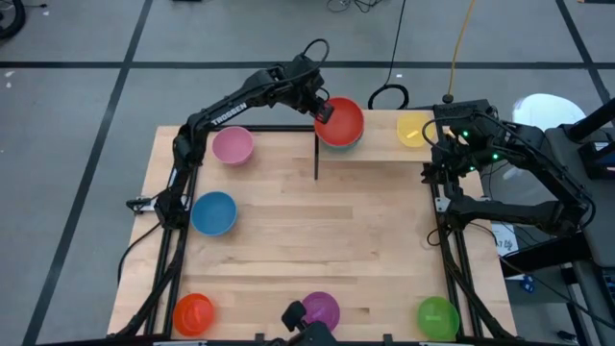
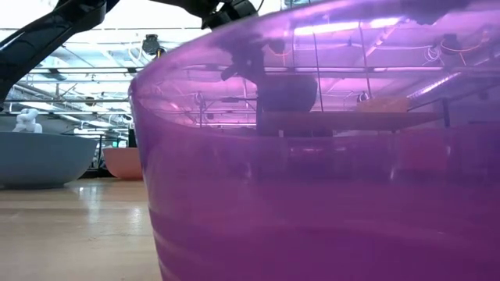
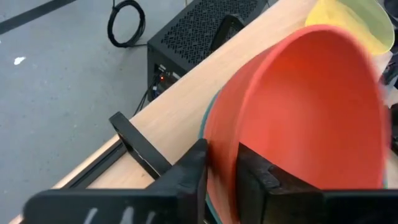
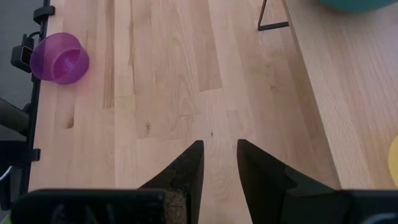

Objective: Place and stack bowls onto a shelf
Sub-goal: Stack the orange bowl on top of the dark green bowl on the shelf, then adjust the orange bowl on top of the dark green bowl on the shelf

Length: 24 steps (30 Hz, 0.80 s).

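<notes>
On your left, along the big wooden tabletop (image 1: pixel 307 231), you have one pink bowl (image 1: pixel 233 145), one blue bowl (image 1: pixel 213 212) and one orange bowl (image 1: pixel 193 313), all mouth-up and apart from each other. Your left gripper (image 1: pixel 325 112) sits at the shelf's near-left end, its fingers (image 3: pixel 186 180) straddling the rim of the red bowl (image 1: pixel 341 122) with a slight gap showing, so the grip looks loosened. That red bowl is nested mouth-up in a teal bowl (image 3: pixel 206 124) on the shelf (image 1: pixel 380 144), whose long axis runs left to right. One purple bowl (image 1: pixel 321 309) sits at the front edge. Further right, one yellow bowl (image 1: pixel 413 128) rests on the shelf, one green bowl (image 1: pixel 437 316) at the front corner. Your right gripper (image 4: pixel 217 163) hovers over bare wood, fingers parted, empty. Grey floor with cables surrounds the table.
</notes>
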Motion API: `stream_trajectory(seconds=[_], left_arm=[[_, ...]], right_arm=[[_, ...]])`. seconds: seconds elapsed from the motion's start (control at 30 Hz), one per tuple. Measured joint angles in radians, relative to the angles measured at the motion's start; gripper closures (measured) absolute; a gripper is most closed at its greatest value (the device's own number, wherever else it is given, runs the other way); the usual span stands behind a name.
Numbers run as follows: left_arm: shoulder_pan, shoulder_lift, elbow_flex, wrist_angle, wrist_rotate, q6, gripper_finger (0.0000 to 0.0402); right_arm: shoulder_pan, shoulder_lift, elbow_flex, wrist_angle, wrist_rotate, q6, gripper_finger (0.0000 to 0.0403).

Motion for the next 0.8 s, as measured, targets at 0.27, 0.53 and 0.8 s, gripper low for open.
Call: stream_trajectory(seconds=[0.27, 0.53, 0.8], left_arm=[[-0.005, -0.010, 0.000, 0.049, 0.017, -0.007, 0.0322], [-0.005, -0.037, 0.000, 0.074, 0.022, 0.016, 0.0321], [-0.008, -0.064, 0.000, 0.144, -0.039, 0.073, 0.0376]], right_arm=[[0.000, 0.000, 0.000, 0.000, 0.000, -0.001, 0.0314], [0.000, 0.000, 0.000, 0.000, 0.000, -0.001, 0.0314], [0.000, 0.000, 0.000, 0.000, 0.000, 0.000, 0.0314]])
